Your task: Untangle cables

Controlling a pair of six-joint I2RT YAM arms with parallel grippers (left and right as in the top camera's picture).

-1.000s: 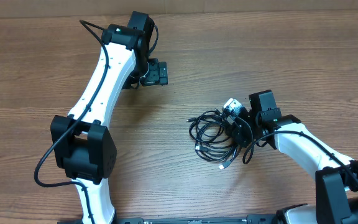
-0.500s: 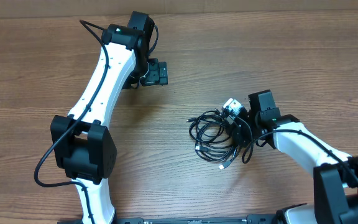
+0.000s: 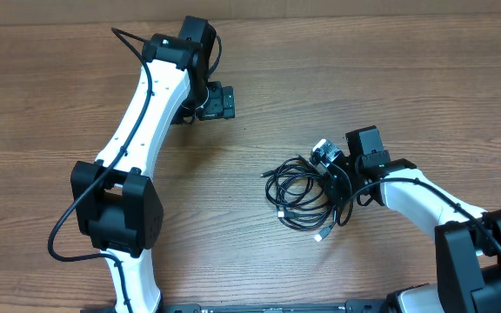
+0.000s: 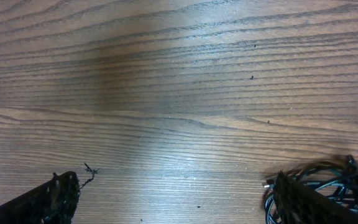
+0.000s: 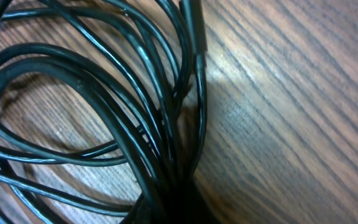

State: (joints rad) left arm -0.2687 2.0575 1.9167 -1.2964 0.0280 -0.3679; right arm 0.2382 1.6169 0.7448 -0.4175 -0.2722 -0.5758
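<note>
Cables (image 3: 298, 193) lay in a tangled coil on the counter (image 3: 390, 78), right of centre, w/ one silver-tipped plug (image 3: 321, 235) poking out toward the near edge. R tool (image 3: 336, 184) was pinched narrow on the coil's right side; wrist cam showed several strands bunching into the grip, not just one. L tool (image 3: 219, 102) hung wide apart & empty, well away at far left. To do this step well, IMO: lift slowly & only a little, so loops drop free w/o cinching. Then bring L tool in to pin a loose loop or the plug end before pulling apart. No brand, label or legible writing anywhere.
</note>
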